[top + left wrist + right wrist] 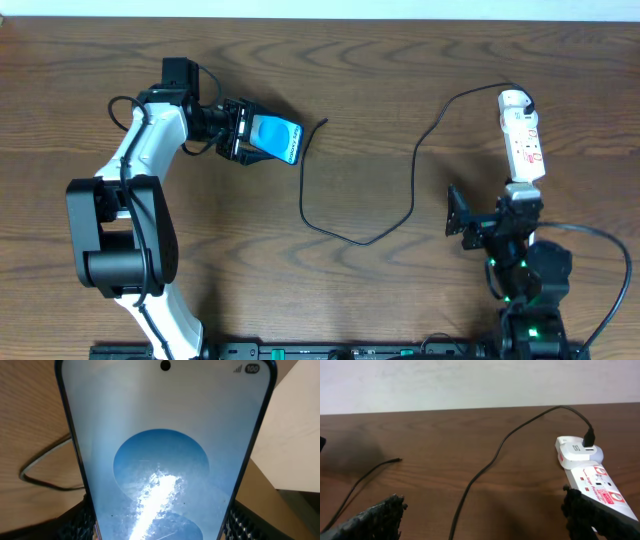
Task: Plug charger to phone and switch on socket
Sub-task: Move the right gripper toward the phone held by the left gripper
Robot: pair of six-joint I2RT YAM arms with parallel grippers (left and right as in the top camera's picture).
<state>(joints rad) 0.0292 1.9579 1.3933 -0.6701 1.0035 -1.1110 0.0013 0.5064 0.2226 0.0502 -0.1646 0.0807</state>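
The phone (279,139), its screen bright blue, is lifted at the table's back left with my left gripper (240,133) shut on its lower end. In the left wrist view the phone (162,445) fills the frame between the fingers (75,522). The charger, a thin black cable (414,170), runs from the top of the white socket (523,135) in a loop to its free plug (324,122), just right of the phone. My right gripper (490,207) stands open just below the socket, to the right of the cable (485,467). The socket (592,477) lies beside its right finger (590,517).
A white adapter (576,450) sits in the socket's far end with the cable plugged into it. The cable's free plug (398,460) lies on bare wood at the left of the right wrist view. The table's far edge (470,409) meets a pale wall.
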